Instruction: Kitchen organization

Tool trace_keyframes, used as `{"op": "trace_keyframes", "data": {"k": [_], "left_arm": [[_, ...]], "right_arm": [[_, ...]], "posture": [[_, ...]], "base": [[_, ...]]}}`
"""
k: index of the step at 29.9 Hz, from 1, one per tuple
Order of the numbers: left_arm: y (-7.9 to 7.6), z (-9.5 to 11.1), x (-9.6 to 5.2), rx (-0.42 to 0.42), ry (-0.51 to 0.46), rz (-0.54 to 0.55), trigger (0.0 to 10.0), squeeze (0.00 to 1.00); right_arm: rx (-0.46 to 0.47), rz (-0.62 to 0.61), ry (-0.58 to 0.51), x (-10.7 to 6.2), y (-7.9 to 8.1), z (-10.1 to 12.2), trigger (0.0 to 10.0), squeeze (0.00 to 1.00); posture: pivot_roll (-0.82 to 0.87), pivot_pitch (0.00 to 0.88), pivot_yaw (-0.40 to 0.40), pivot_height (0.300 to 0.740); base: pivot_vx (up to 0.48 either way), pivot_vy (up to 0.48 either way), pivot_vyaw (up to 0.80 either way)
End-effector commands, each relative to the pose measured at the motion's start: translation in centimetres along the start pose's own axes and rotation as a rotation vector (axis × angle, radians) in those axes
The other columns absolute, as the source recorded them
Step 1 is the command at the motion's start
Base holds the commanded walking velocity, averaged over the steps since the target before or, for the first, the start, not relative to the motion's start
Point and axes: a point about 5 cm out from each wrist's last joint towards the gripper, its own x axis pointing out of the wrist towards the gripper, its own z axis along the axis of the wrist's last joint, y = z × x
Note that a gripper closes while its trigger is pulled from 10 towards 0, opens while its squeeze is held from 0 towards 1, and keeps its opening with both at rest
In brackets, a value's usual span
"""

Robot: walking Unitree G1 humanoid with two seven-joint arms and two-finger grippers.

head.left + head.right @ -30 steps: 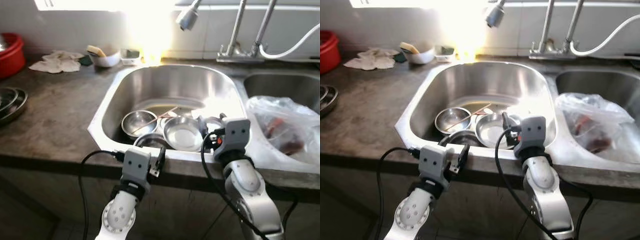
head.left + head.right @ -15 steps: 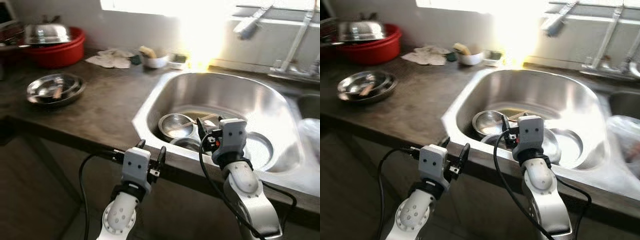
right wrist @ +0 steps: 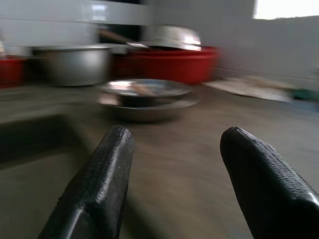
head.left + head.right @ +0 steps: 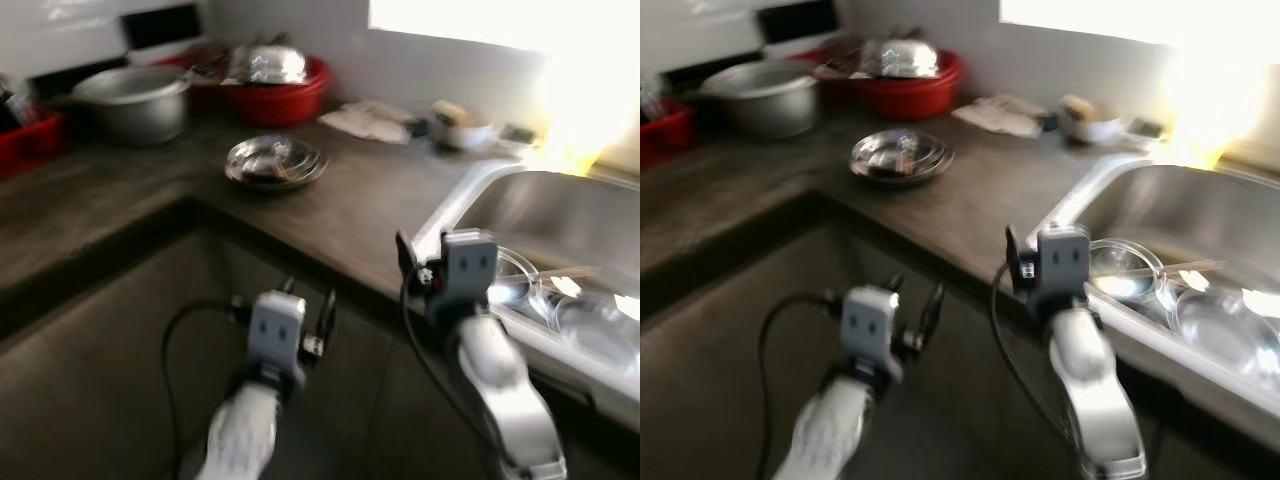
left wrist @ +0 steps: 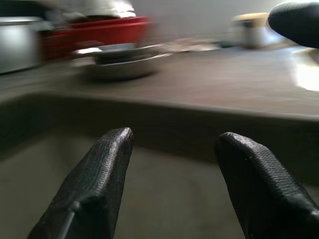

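Grey stone counter (image 4: 330,205) now runs across the head views, where a second ago the sink sat square in the middle; the whole picture has swung toward the robot's left, so this is camera movement, not things moving. Picture is blurred.

Left eye view: the sink (image 4: 560,215) is pushed to the right edge, steel bowls (image 4: 590,320) lying inside it. On the counter: a stack of steel dishes (image 4: 275,163), a red basin (image 4: 280,90) with a steel bowl on top behind them, and, newly in view, a grey pot (image 4: 135,100) further left. A cloth (image 4: 372,120) and a small white bowl (image 4: 462,128) sit near the wall. Left gripper (image 4: 305,310) hangs below the counter edge, fingers apart, holding nothing. Right gripper (image 4: 415,270) is raised at the counter's front edge beside the sink corner; I cannot tell its fingers' spread here.

Right eye view: same layout, with the dishes near the counter's inner corner.

Left wrist view: two black fingers (image 5: 94,184) well apart with nothing between them; the counter edge is ahead, the dishes and red basin blurred beyond.

Right wrist view: fingers (image 3: 99,179) likewise spread wide and empty, pointing across the counter at the steel dishes, with the red basin and pot behind.
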Motion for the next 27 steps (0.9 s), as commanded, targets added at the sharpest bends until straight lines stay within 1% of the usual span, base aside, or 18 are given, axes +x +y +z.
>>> {"op": "trace_keyframes", "data": {"k": [1, 3, 5, 10, 13, 18, 21, 23, 25, 27], "left_arm": [[-0.83, 0.32, 0.10, -0.019, -0.015, -0.025, 10.0, 0.00], [-0.82, 0.29, 0.09, -0.029, -0.012, -0.021, 10.0, 0.00], [-0.56, 0.08, 0.06, -0.028, -0.003, -0.014, 10.0, 0.00], [-0.61, 0.15, 0.05, -0.022, -0.002, -0.021, 10.0, 0.00], [-0.66, 0.20, 0.06, -0.024, -0.002, -0.018, 10.0, 0.00], [-0.85, 0.07, -0.05, -0.023, 0.005, -0.024, 10.0, 0.00], [-0.70, 0.03, -0.03, -0.022, 0.008, -0.018, 10.0, 0.00], [-0.69, 0.05, -0.03, -0.025, 0.007, -0.016, 10.0, 0.00], [-0.78, 0.01, 0.01, -0.047, 0.012, -0.017, 10.0, 0.00], [-0.76, 0.04, 0.05, -0.050, 0.011, -0.014, 10.0, 0.00]], "right_arm": [[-0.014, -0.017, 0.006, -0.04, -0.76, 0.04, 10.0, 0.00], [-0.015, -0.014, 0.009, 0.01, -0.73, 0.00, 10.0, 0.00], [-0.009, -0.015, 0.015, 0.13, -0.61, -0.14, 10.0, 0.00], [0.001, -0.028, 0.016, 0.17, -0.81, -0.14, 10.0, 0.00], [0.000, -0.026, 0.018, 0.19, -0.84, -0.13, 10.0, 0.00], [-0.001, -0.021, 0.021, 0.29, -0.86, -0.15, 10.0, 0.00], [0.000, -0.028, 0.022, 0.34, -0.92, -0.14, 10.0, 0.00], [0.000, -0.028, 0.024, 0.35, -0.91, -0.15, 10.0, 0.00], [0.000, -0.029, 0.027, 0.33, -0.87, -0.18, 10.0, 0.00], [-0.001, -0.030, 0.028, 0.33, -0.87, -0.19, 10.0, 0.00]], "posture": [[0.04, 0.054, -0.016, 0.740], [0.04, 0.054, -0.017, 0.740], [0.04, 0.052, -0.007, 0.740], [0.05, 0.058, -0.011, 0.740], [0.05, 0.059, -0.017, 0.740], [0.05, 0.063, -0.021, 0.740], [0.05, 0.072, -0.020, 0.740], [0.05, 0.075, -0.022, 0.740], [0.05, 0.079, -0.023, 0.740], [0.05, 0.079, -0.023, 0.740]], "base": [[0.000, 0.000, 0.64], [0.000, 0.000, 0.66], [0.000, 0.000, 0.00], [0.000, 0.000, 0.00], [0.000, 0.289, 0.00], [0.000, 0.462, 0.00], [0.000, 0.469, 0.00], [0.000, 0.281, 0.00], [0.000, 0.000, 0.00], [0.000, 0.000, 0.00]]}}
